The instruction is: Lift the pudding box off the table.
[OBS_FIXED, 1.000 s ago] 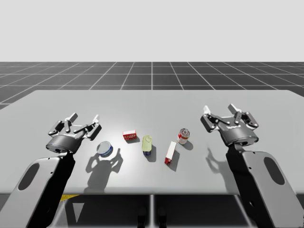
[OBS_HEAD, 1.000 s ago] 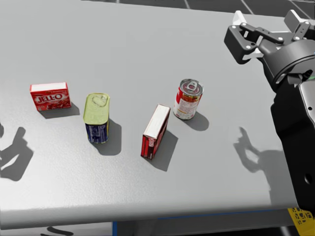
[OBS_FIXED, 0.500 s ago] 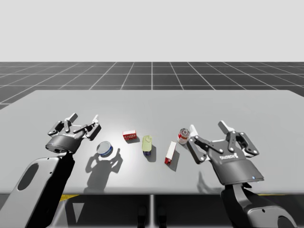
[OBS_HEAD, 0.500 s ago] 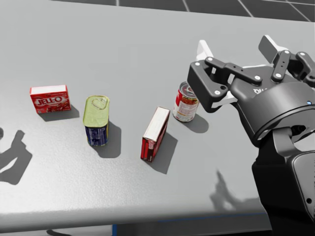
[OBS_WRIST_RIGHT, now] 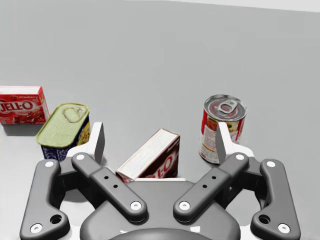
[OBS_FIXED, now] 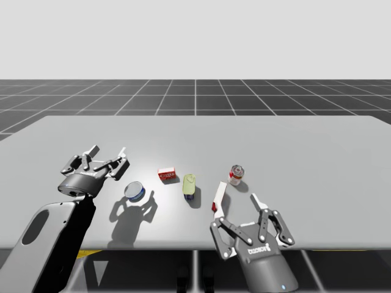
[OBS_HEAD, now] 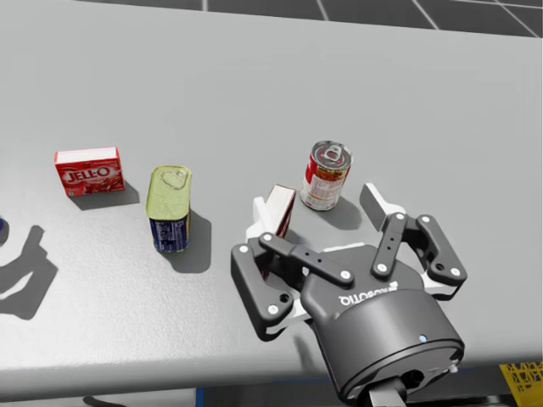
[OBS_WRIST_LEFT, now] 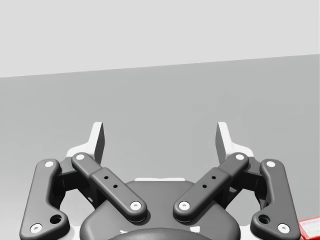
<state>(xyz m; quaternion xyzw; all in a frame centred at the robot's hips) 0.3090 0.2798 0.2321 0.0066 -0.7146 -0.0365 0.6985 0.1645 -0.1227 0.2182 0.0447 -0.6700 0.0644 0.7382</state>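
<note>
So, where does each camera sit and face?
High view: above the table, facing down; left tool, right tool.
Head view: my head, down at the pudding box; right tool.
Left wrist view: that wrist, across the table; open left tool.
Right wrist view: that wrist, toward pudding box; open right tool.
Head and right wrist share that box.

pudding box (OBS_HEAD: 280, 206) lower half behind right gripper (OBS_HEAD: 320, 212), red box (OBS_WRIST_LEFT: 311, 229) cut by edge
</note>
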